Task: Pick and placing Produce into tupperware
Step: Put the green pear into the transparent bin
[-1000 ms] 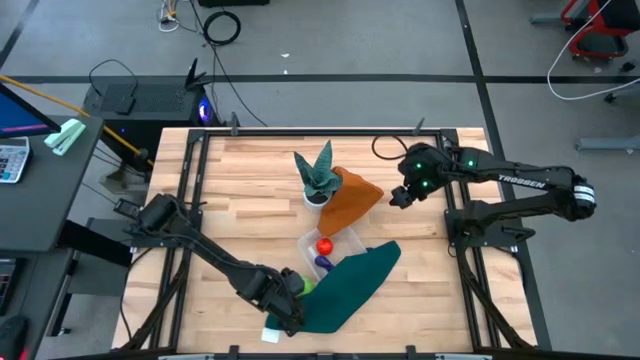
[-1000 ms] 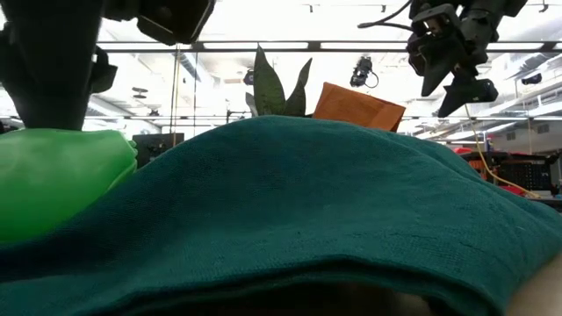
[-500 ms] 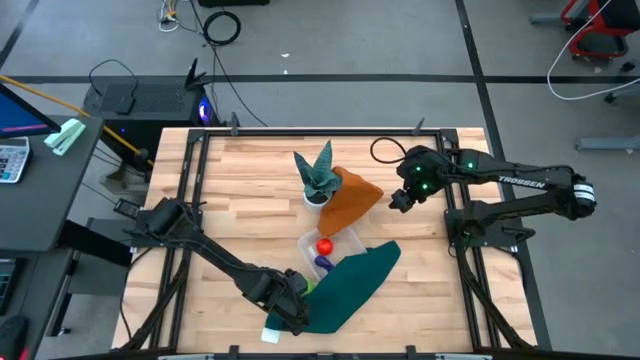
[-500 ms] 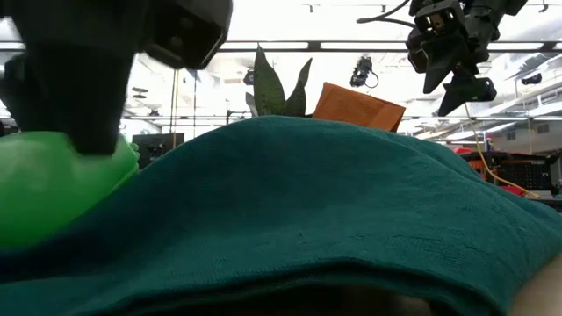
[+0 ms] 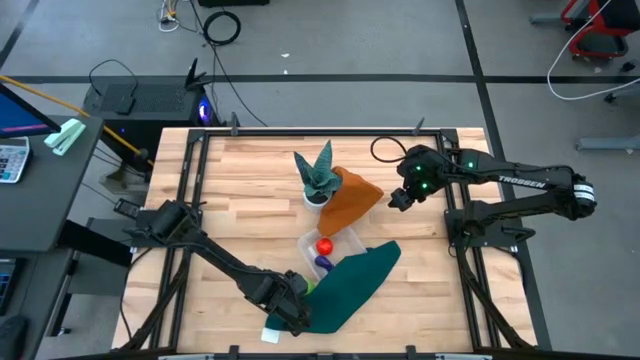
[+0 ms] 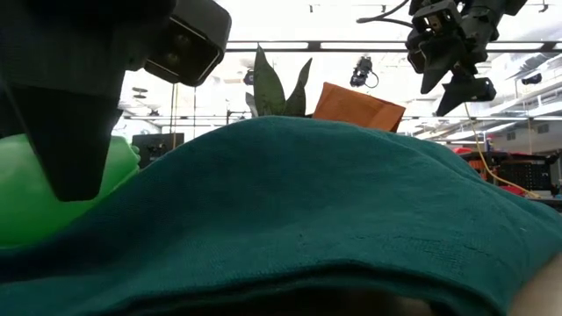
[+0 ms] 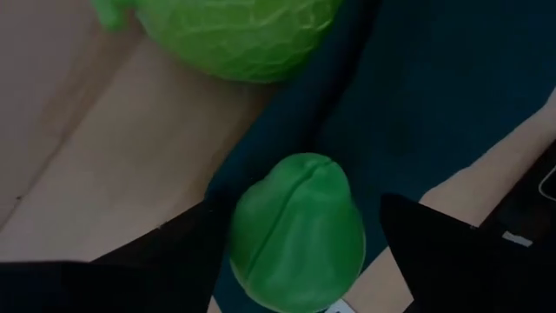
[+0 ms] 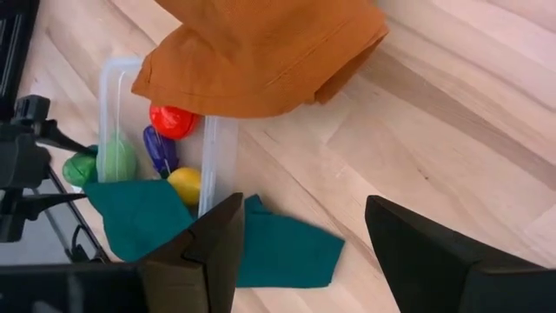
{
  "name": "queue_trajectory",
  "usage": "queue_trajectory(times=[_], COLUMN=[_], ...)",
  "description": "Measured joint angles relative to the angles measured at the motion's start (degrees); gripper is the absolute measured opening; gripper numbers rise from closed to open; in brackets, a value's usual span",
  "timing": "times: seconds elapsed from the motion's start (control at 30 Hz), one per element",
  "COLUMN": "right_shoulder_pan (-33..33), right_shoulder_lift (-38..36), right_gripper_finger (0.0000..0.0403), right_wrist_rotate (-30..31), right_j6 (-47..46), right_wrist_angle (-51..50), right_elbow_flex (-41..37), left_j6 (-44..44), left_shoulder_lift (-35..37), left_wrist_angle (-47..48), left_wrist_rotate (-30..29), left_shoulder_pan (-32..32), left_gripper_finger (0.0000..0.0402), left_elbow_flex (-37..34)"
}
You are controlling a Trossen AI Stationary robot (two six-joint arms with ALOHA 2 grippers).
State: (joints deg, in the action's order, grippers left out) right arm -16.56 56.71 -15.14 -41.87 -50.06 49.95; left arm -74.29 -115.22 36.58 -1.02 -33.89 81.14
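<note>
Tupperware half-hidden under cloths; left claw apart around green produce.

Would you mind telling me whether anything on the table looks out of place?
Yes: an orange cloth lies over one end of the tupperware and a teal cloth over the other, part-covering it. Two green produce pieces sit outside by the left claw.

Orange cloth overhung the tupperware's far end, teal cloth covered its near end, potted plant stood just beside, bare table lay open leftward.
</note>
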Motion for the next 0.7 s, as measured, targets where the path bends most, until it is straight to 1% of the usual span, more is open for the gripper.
queue_trajectory(times=[0.23,0.37,0.47,0.7], right_shoulder_pan=[-0.02,0.0,-0.02,-0.02], right_shoulder_lift=[0.02,0.02,0.02,0.02], right_gripper_finger=[0.0202,0.0202,0.0202,0.0202], right_wrist_rotate=[0.7,0.7,0.7,0.7], right_j6=[-0.45,-0.59,-0.59,-0.61], right_wrist_angle=[-0.02,-0.02,-0.02,-0.02], right_elbow_flex=[0.0,0.0,0.0,0.0], left_j6=[0.86,1.98,2.57,4.78], left_shoulder_lift=[0.02,0.02,0.02,0.39], left_wrist_angle=[0.09,0.12,0.11,1.86], left_wrist_rotate=[0.01,0.51,0.88,3.05], left_shoulder_pan=[0.0,0.02,0.07,0.48], left_gripper_finger=[0.0253,0.0233,0.0232,0.0246], left_elbow_flex=[0.0,0.0,0.0,0.0])
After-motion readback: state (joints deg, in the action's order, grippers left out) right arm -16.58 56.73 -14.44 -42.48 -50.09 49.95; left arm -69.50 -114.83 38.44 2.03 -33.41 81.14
